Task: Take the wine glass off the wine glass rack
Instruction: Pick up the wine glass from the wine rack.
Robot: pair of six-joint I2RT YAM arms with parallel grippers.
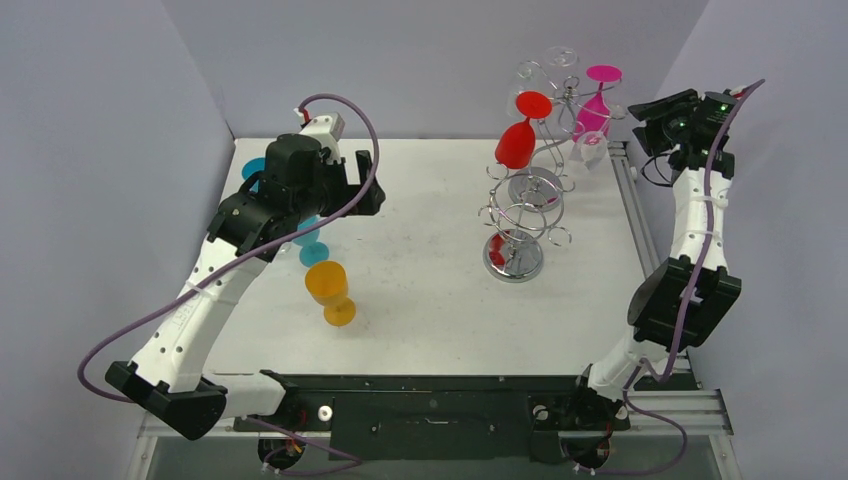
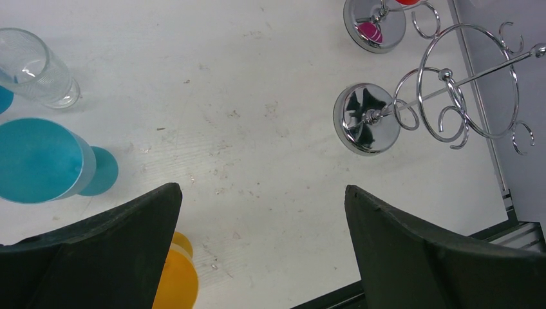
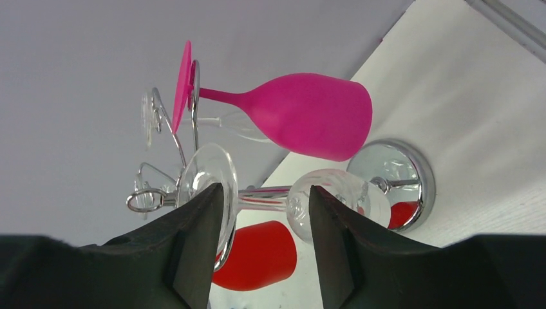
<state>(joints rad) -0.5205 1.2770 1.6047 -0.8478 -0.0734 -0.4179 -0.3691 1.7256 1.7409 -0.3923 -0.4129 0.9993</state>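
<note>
A clear wine glass (image 3: 328,193) hangs upside down on the chrome wine glass rack (image 3: 412,174) at the back right of the table. Its stem runs across the gap between my right gripper's (image 3: 265,193) fingertips. One finger (image 3: 199,232) overlaps the foot and the other the bowl; the jaws stand apart with no visible contact. A pink glass (image 3: 309,116) and a red glass (image 3: 257,254) hang on the same rack (image 1: 570,100). From above, the right gripper (image 1: 640,112) is at the rack's right side. My left gripper (image 2: 263,190) hovers open over bare table, holding nothing.
A second chrome rack (image 1: 520,215) stands nearer, mid-right. An orange glass (image 1: 330,285), a teal glass (image 2: 38,161) and a clear tumbler (image 2: 35,67) sit on the left of the table under the left arm. Grey walls enclose the back and sides.
</note>
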